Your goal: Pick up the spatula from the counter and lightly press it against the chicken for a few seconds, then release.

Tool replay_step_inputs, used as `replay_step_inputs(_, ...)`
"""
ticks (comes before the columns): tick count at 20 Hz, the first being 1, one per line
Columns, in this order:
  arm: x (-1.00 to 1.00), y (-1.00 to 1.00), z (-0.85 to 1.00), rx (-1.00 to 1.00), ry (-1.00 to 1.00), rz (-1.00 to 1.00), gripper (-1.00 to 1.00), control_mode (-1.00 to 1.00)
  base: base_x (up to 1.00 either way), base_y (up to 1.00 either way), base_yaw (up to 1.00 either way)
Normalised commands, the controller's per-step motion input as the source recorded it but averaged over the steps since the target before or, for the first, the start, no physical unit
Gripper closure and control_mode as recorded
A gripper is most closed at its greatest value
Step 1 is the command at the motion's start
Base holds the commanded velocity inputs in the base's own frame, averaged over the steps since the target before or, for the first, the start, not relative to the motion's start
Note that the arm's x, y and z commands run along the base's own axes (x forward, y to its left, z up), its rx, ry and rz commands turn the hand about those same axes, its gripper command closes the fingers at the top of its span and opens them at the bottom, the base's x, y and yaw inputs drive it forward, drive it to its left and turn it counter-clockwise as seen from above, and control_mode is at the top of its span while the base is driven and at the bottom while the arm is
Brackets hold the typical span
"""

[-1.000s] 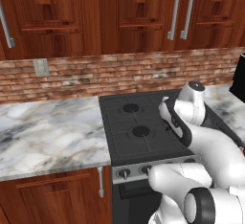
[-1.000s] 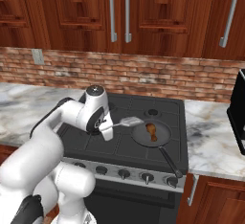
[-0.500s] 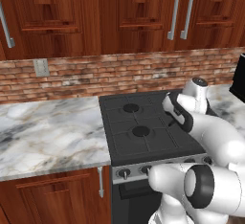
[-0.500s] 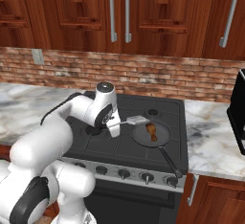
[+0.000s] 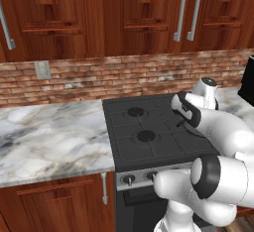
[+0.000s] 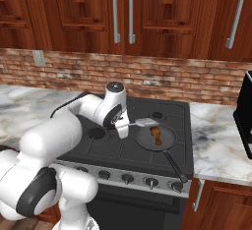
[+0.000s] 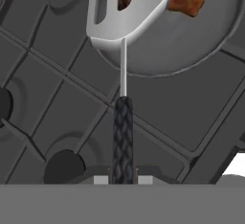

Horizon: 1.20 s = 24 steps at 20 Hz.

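The pincer (image 7: 123, 180) is shut narrow on the dark braided handle of the spatula (image 7: 122, 29), which reaches straight out ahead of its fingertips. The slotted pale blade, at the far end from the pincer, lies over the near rim of the pan (image 7: 191, 46) and covers part of the chicken (image 7: 187, 0); contact cannot be told. Under the pincer is the black stove (image 7: 72, 98).
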Motion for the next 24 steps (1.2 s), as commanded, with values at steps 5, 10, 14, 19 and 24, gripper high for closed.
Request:
replay_step_inputs(5,0.18,-0.12,-0.01,0.02,0.0,-0.02,1.0,-1.0,0.0,0.0,0.0)
replay_step_inputs(10,0.19,-0.15,-0.02,0.03,0.0,-0.02,1.0,-1.0,0.0,0.0,0.0)
replay_step_inputs(14,0.25,-0.14,0.0,0.02,0.01,-0.01,1.0,-1.0,0.0,0.0,0.0)
replay_step_inputs(19,0.2,-0.14,-0.04,0.03,0.01,-0.01,1.0,-1.0,0.0,0.0,0.0)
replay_step_inputs(24,0.14,-0.1,-0.15,0.03,0.01,0.0,1.0,-1.0,0.0,0.0,0.0)
